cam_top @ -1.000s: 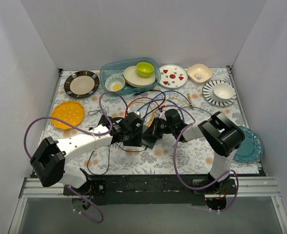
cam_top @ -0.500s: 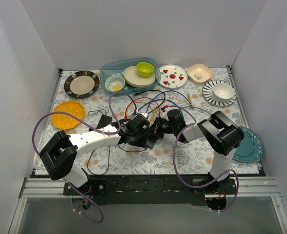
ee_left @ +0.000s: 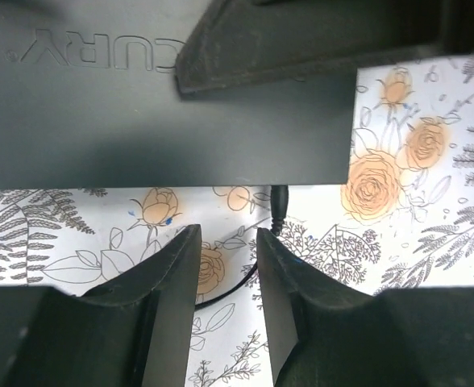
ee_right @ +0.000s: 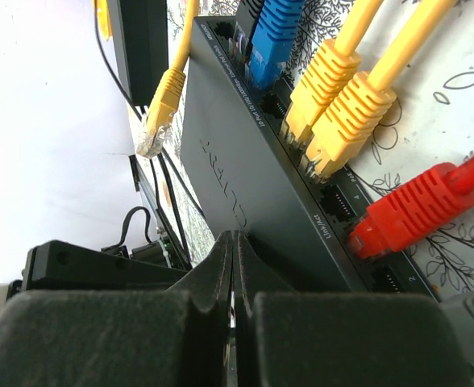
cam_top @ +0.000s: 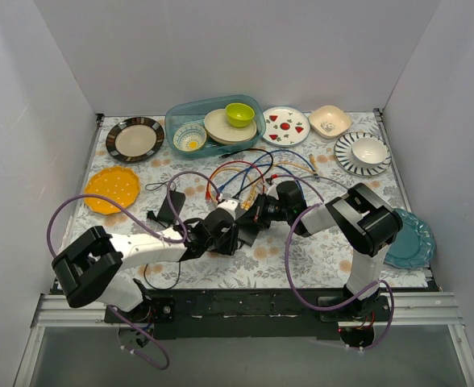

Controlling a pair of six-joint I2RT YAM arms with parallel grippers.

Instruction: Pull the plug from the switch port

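Left claw hangs slightly parted and empty at the near edge of the switch, mid-table. Right claw, closed on nothing, hovers over its top near the red plug. Judging by this, it's the approach step; next, fingers must open around a plug.

Switch: flat matte blk box, logo embossed on top, port row along one long edge. Seated in ports: blue plug, 2 yellow plugs, red plug. Loose yellow plug lies beside the far corner.

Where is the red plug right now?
The red plug sits lower right in the right wrist view, tip in the switch socket row, just below two yellow plugs.
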